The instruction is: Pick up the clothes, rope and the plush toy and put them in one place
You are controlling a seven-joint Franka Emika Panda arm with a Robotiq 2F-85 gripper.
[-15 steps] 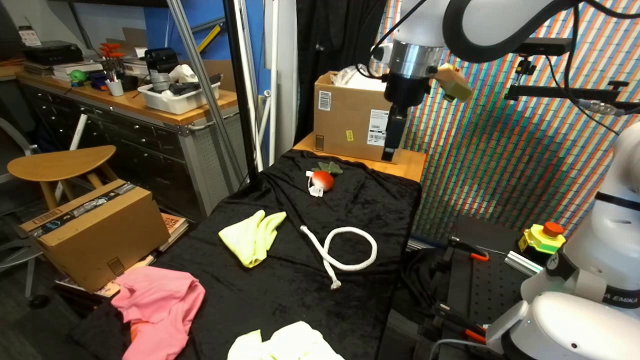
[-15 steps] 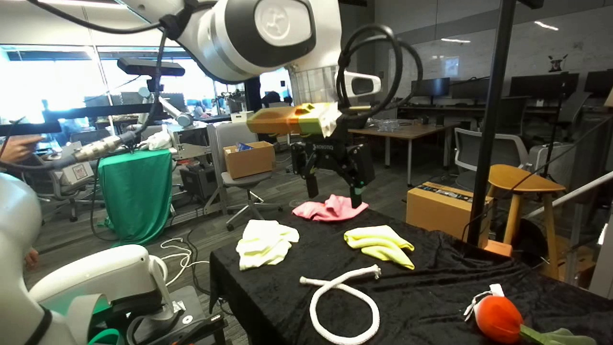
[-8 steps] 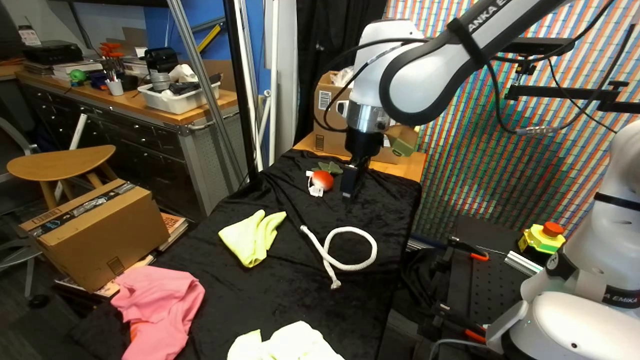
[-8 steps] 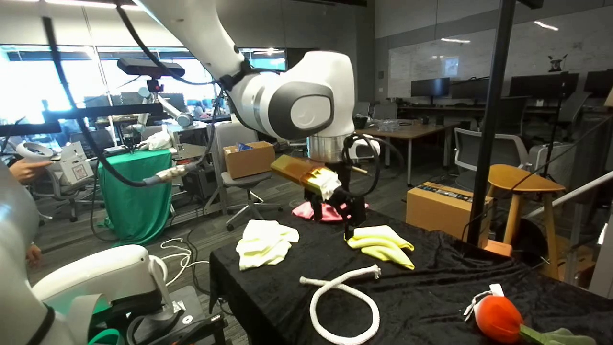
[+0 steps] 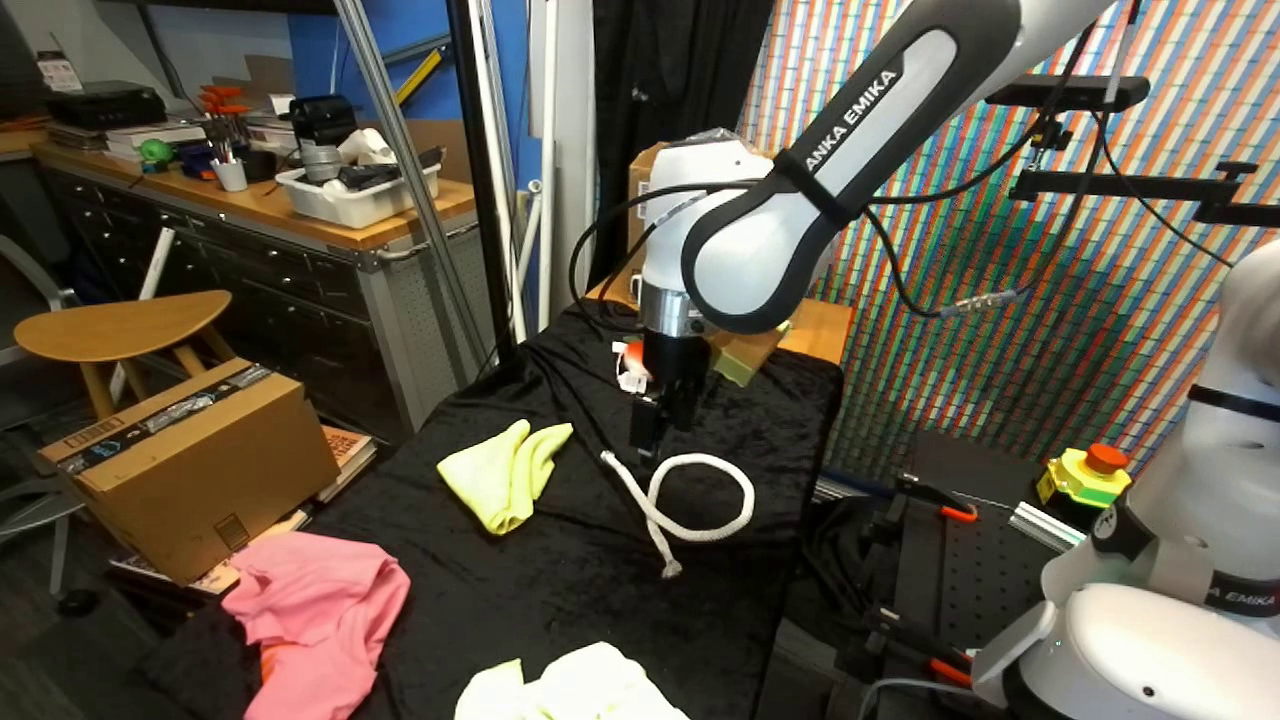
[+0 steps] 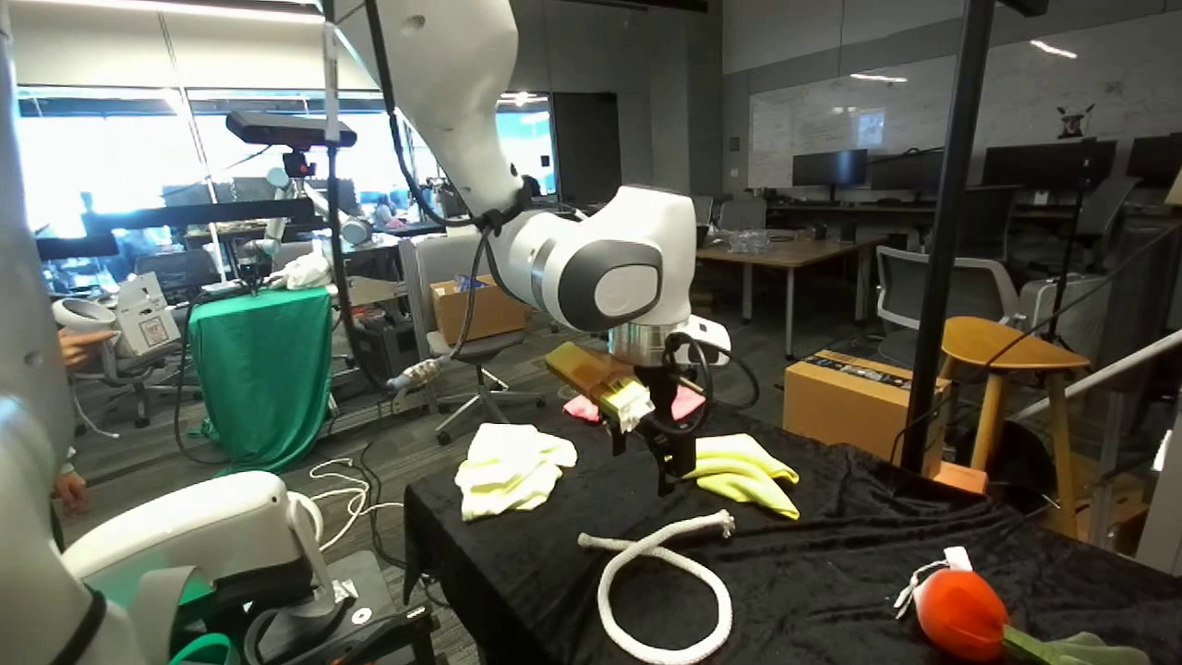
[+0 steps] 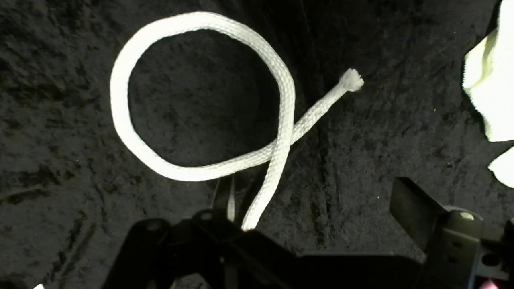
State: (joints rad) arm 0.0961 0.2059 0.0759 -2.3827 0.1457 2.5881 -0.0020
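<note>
Black velvety cloth (image 6: 831,573), braided rope (image 7: 286,104) in 1 loop, spread pincer (image 6: 643,469) above

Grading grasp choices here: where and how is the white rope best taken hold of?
Likely where the white braided rope crosses itself, straight down from above. It lies flat on the black tablecloth, and its strands overlap there, so one pinch could catch both. In the wrist view, one strand runs roughly square to how the open end effector closes.

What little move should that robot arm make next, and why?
Probably ease the gripper down toward the white rope: it stands open, holding nothing, and in the wrist view a stretch of rope shows between its fingers.
</note>
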